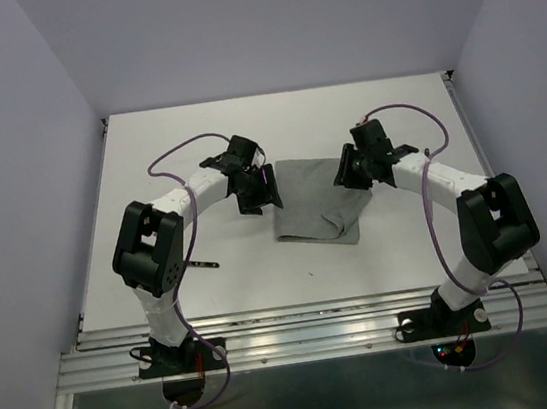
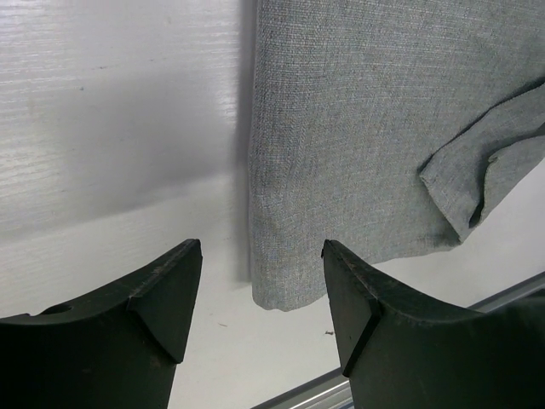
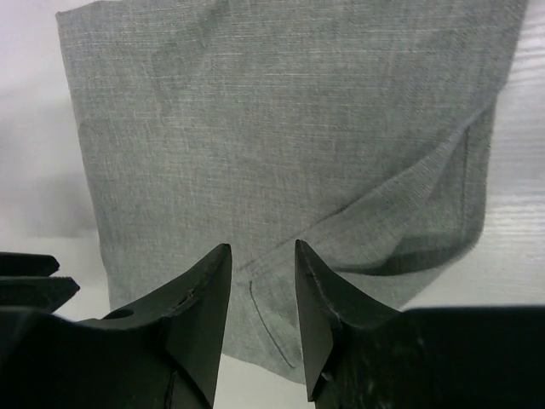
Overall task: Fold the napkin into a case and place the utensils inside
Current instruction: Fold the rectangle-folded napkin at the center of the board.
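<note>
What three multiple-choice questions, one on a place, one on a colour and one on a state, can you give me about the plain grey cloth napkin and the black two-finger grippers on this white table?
1. Where does the plain grey cloth napkin lie?
A. On the white table, between the black two-finger left gripper and right gripper
B. Hanging off the table's near edge
C. Pushed into the far left corner

2. What colour is the napkin?
A. Red
B. Grey
C. Green

3. How does the left gripper stand?
A. Shut on the napkin
B. Shut on a spoon
C. Open, gripping nothing

Answers: 1 A, the top view shows it lying between both grippers. 2 B, all three views show grey weave. 3 C, the left wrist view shows the fingers apart, with the napkin's corner beyond them.
</note>
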`<action>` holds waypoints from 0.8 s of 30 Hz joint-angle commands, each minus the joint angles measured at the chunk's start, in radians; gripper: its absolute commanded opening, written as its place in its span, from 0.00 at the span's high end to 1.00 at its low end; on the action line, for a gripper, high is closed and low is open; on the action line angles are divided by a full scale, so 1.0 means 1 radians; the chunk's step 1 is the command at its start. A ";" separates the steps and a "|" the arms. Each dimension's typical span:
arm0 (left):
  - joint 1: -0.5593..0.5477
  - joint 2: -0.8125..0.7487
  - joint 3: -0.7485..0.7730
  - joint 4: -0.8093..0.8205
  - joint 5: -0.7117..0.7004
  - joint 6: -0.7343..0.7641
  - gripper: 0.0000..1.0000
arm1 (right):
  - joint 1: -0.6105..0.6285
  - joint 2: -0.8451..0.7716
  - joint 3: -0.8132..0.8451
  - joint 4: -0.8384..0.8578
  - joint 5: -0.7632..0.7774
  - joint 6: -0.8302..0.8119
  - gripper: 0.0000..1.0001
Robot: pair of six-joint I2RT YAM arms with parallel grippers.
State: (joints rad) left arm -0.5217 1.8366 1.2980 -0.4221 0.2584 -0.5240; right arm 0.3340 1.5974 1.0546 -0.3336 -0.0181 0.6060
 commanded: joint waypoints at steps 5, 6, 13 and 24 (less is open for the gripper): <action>0.000 -0.039 0.014 0.006 0.002 0.028 0.30 | 0.105 0.111 0.136 -0.067 0.090 -0.038 0.57; 0.000 -0.030 0.011 0.009 0.010 0.030 0.30 | 0.121 0.130 0.145 -0.079 0.111 -0.048 0.56; -0.008 -0.017 -0.014 0.036 0.068 0.030 0.31 | 0.227 0.110 0.142 -0.168 0.262 -0.077 0.44; -0.037 0.044 -0.020 0.037 0.078 0.032 0.40 | 0.306 0.124 0.143 -0.254 0.408 -0.127 0.30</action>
State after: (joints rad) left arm -0.5449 1.8664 1.2949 -0.3889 0.3256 -0.5045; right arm 0.5999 1.7302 1.1740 -0.5446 0.3080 0.5121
